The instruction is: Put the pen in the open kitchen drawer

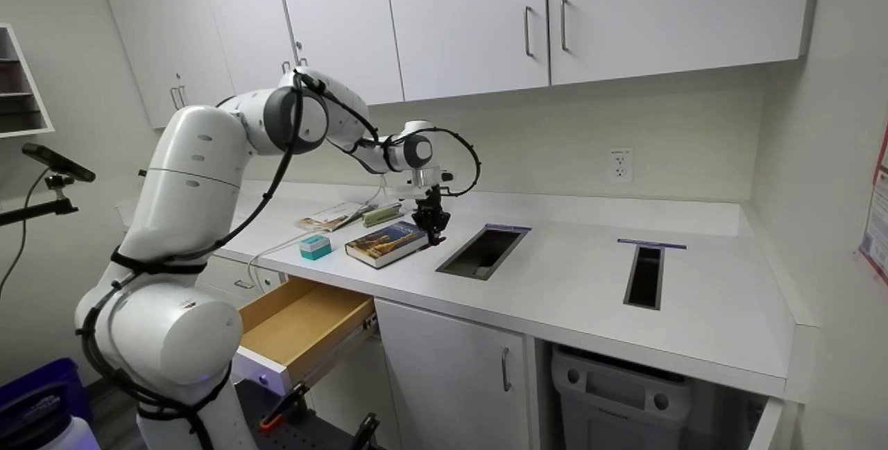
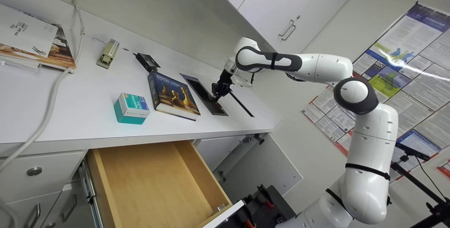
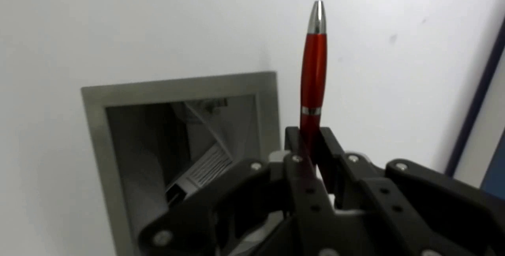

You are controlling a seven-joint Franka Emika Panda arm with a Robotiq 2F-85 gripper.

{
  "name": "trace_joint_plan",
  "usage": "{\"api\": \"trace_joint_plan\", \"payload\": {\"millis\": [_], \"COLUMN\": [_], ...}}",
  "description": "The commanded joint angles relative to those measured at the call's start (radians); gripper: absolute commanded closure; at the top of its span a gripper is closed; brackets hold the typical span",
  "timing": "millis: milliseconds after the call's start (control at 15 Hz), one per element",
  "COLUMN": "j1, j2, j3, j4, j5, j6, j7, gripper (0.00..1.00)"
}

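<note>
The pen is red with a silver tip and a silver band. In the wrist view it sticks out past the fingertips, silver tip away from the jaws. My gripper is shut on its other end, which is partly hidden between the fingers. In the exterior views the gripper is low over the counter, beside the book and near the larger slot; the pen is too small to make out there. The open kitchen drawer is pulled out below the counter's front edge, its wooden bottom bare.
A thick book and a teal-and-white box lie on the counter above the drawer. A rectangular slot is cut in the counter; a narrower one is farther along. A stapler and cable lie farther back.
</note>
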Motion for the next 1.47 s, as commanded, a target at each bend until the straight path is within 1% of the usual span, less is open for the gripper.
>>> {"api": "trace_joint_plan", "payload": {"millis": [0,133,400,467,600,733,933,1067,1267,1400], "j1": [0.013,0.031,0.023,0.018,0.026,0.042,0.065,0.083,0.114,0.129], "j2": [-0.018,-0.051,-0.075,-0.074,-0.105,-0.134,-0.178,-0.19,-0.193,-0.188], "j3": [0.015,0.029,0.028,0.034,0.059,0.084,0.148,0.2,0.275,0.323], "j4": [-0.035,-0.091,-0.117,-0.12,-0.142,-0.155,-0.169,-0.162,-0.173,-0.205], "j5": [-0.015,-0.033,-0.035,-0.033,-0.039,-0.044,-0.025,0.001,0.045,0.086], "j6": [-0.002,-0.003,-0.003,0.029,0.127,0.174,0.198,0.186,0.186,0.204], "j7": [-0.019,-0.037,-0.057,-0.086,-0.146,-0.194,-0.282,-0.345,-0.434,-0.505], "gripper": [0.86,0.86,0.86,0.96,0.96,0.96,0.96,0.96,0.96,0.96]}}
